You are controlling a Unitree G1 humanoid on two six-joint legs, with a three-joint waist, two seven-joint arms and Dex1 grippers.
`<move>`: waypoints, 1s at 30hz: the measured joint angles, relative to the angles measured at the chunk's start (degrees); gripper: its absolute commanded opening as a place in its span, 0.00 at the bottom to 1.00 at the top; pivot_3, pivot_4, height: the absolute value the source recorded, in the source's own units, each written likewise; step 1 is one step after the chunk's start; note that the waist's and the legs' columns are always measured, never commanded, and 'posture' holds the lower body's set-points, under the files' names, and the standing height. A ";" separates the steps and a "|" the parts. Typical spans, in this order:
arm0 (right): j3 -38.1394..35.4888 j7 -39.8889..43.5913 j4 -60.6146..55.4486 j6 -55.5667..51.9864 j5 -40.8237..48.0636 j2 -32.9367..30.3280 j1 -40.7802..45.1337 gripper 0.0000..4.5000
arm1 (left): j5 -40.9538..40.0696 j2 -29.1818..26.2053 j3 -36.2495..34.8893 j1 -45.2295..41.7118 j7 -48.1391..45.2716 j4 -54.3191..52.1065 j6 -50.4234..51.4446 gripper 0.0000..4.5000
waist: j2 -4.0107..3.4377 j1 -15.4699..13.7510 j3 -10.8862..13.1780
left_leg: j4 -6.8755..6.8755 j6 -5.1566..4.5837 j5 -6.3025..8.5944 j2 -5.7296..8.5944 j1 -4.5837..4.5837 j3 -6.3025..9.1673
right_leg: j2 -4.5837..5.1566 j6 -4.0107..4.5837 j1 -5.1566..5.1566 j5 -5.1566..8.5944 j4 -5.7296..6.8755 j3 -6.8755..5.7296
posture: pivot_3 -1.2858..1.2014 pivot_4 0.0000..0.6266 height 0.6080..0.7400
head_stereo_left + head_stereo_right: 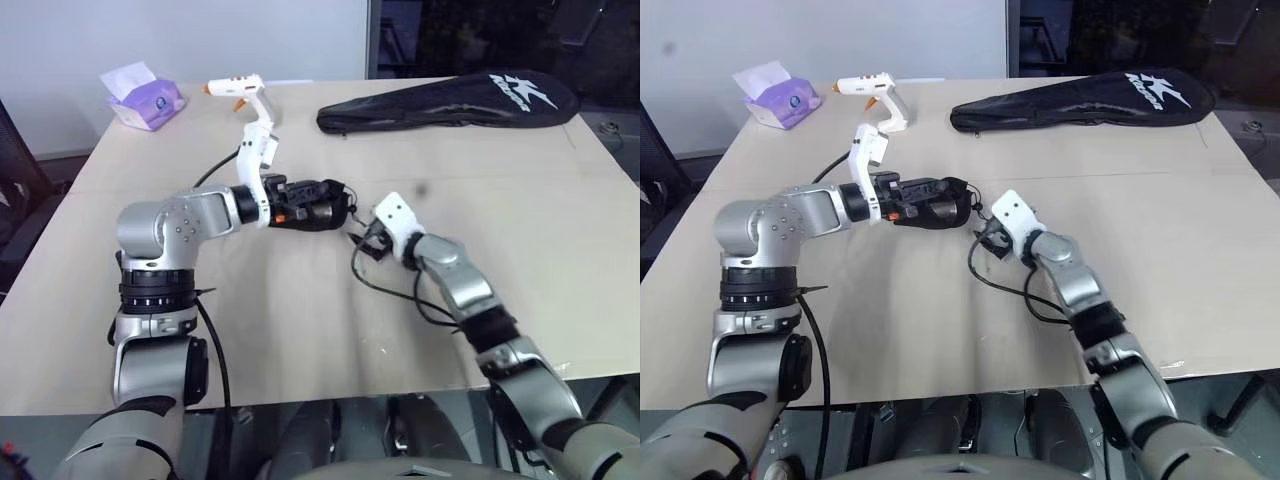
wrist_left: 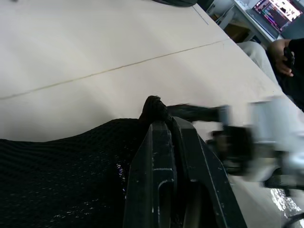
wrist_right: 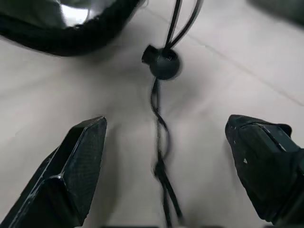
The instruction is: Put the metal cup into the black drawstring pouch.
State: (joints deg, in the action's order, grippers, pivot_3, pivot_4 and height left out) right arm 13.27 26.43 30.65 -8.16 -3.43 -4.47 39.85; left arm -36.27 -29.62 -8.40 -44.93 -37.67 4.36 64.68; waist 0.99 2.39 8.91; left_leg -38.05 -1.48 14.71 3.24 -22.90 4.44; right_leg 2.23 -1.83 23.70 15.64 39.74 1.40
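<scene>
The left gripper (image 1: pixel 958 205) was clenched on the rim of the pouch (image 1: pixel 935 208), holding it up over the middle of the table (image 1: pixel 890 330) with its mouth turned toward the right arm. In the left wrist view the two black fingers (image 2: pixel 159 156) stood pressed together with the pouch's mesh fabric bunched between them. The cup (image 3: pixel 71 12) sat inside the pouch: in the right wrist view a shiny steel surface showed within the dark fabric rim, and in the left eye view a glint of metal showed at the pouch's mouth.

The right gripper (image 3: pixel 164 156) was released, its jaws standing wide apart and grasping nothing. It sat just beside the pouch's mouth, short of touching it, pointing toward it. Between its fingers lay the cord (image 3: pixel 160 142), running down onto the table from the round toggle (image 3: pixel 164 61), which hung just below the pouch's rim.

At the table's far edge lay a long black racket bag (image 1: pixel 450 100) with white lettering, a white glue gun (image 1: pixel 240 92) and a purple tissue pack (image 1: pixel 145 100), all well apart from both grippers. The tabletop near and to the right of the arms was bare wood.
</scene>
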 measured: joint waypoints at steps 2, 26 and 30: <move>-0.53 -0.60 4.20 2.75 0.01 0.87 1.86 0.88 | -0.05 -0.49 -0.11 -0.03 -0.05 -0.61 0.09 0.00 | 0.01 -0.05 0.00 | -0.01 0.00 0.00 0.01 0.00 0.01 | 0.00 0.00 -0.01 0.00 -0.02 -0.01 | 0.52 0.24 1.00; -5.55 2.52 -46.96 -24.19 -0.37 -18.28 -9.36 0.00 | 4.38 -0.05 11.03 2.88 -9.92 -4.27 -15.78 0.66 | -0.03 -0.51 0.02 | 0.00 -0.02 0.01 -0.01 -0.06 0.04 | 0.01 0.00 -0.01 0.00 -0.06 -0.03 | 0.52 0.24 1.00; -5.89 4.66 -57.26 -33.62 -0.25 -24.03 -7.22 0.00 | 7.93 1.80 15.68 -0.33 -13.54 -3.19 -22.53 0.66 | -0.04 -0.72 0.03 | 0.00 -0.02 0.01 -0.01 -0.08 0.04 | 0.01 0.00 -0.01 0.01 -0.08 -0.04 | 0.52 0.24 1.00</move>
State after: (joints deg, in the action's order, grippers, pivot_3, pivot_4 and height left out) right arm 7.37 31.10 -26.62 -41.78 -3.68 -28.50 32.63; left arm -28.34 -27.82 7.29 -45.26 -51.21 1.17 42.16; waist 0.95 1.67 8.94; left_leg -38.05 -1.50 14.72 3.23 -22.98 4.48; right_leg 2.24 -1.83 23.69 15.65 39.67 1.36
